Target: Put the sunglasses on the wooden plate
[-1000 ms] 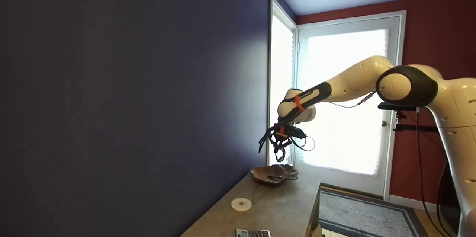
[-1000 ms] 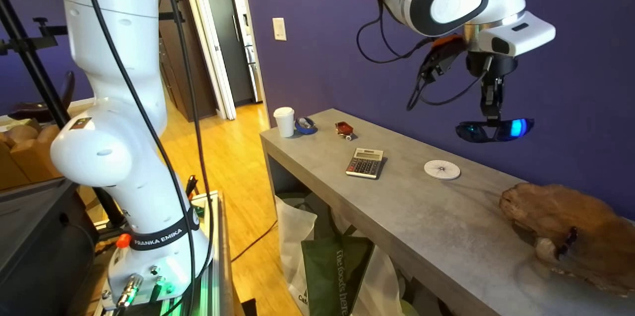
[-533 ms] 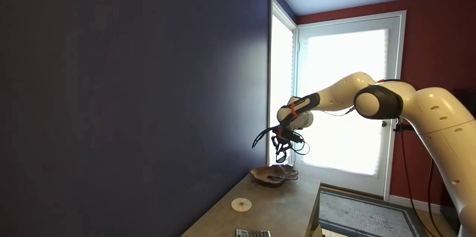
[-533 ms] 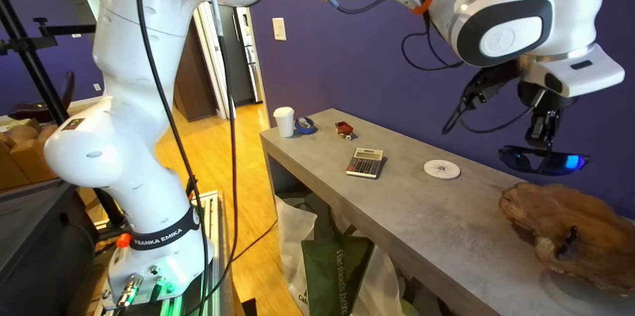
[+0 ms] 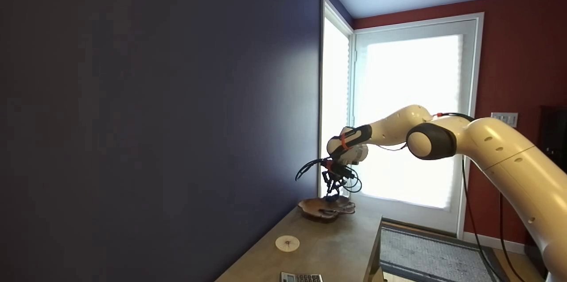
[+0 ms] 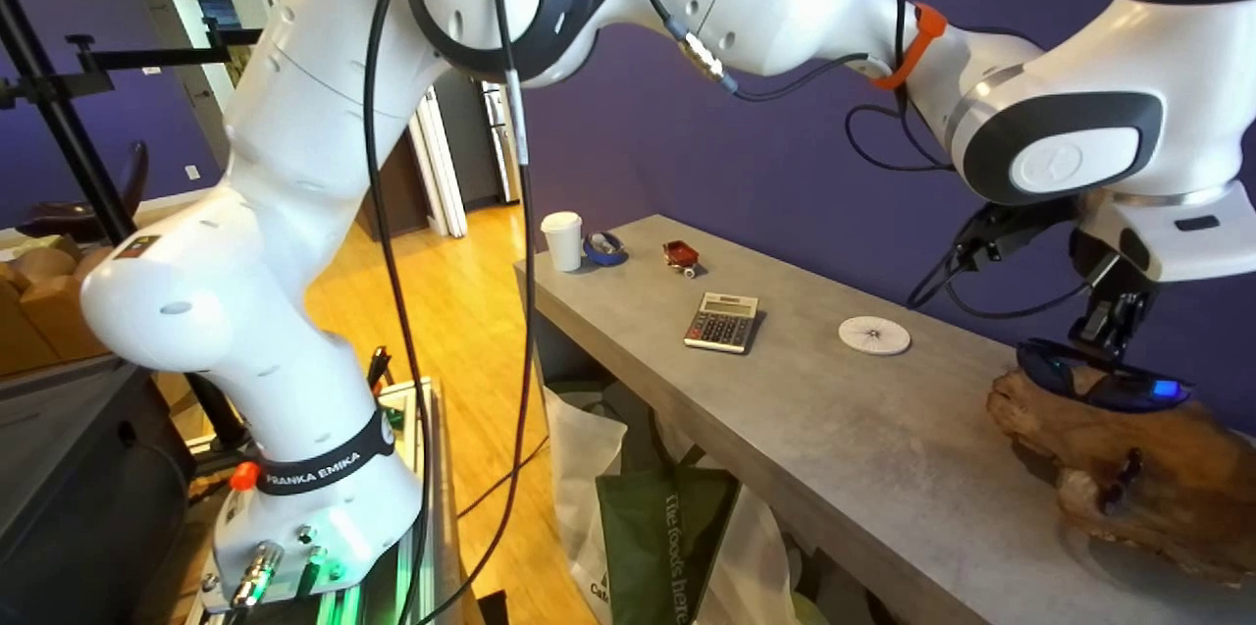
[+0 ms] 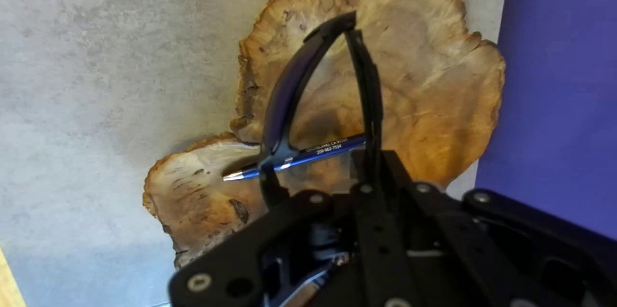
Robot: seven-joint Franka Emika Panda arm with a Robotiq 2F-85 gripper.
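My gripper (image 6: 1107,338) is shut on the sunglasses (image 6: 1138,393), a dark pair with bluish lenses. It holds them by one arm, with the lenses out to the side. In the wrist view the sunglasses (image 7: 278,109) stand out ahead of the gripper (image 7: 371,167). They are over the wooden plate (image 7: 424,71), a brown wood piece with a wavy bark edge. The plate also shows in both exterior views (image 5: 312,208) (image 6: 1045,424). The sunglasses are low over it. I cannot tell whether they touch it. The gripper hides part of the near plate in the wrist view.
A blue pen (image 7: 323,152) lies in the plate. The purple wall (image 7: 554,80) is close beside the plate. A white disc (image 6: 874,336), a calculator (image 6: 722,322), a small red cart (image 6: 680,257) and a white cup (image 6: 562,240) stand along the grey counter (image 6: 805,390).
The arm has reached out and come down. The held sunglasses have moved from high beside the plate to low over it. The plate and other objects have not moved.
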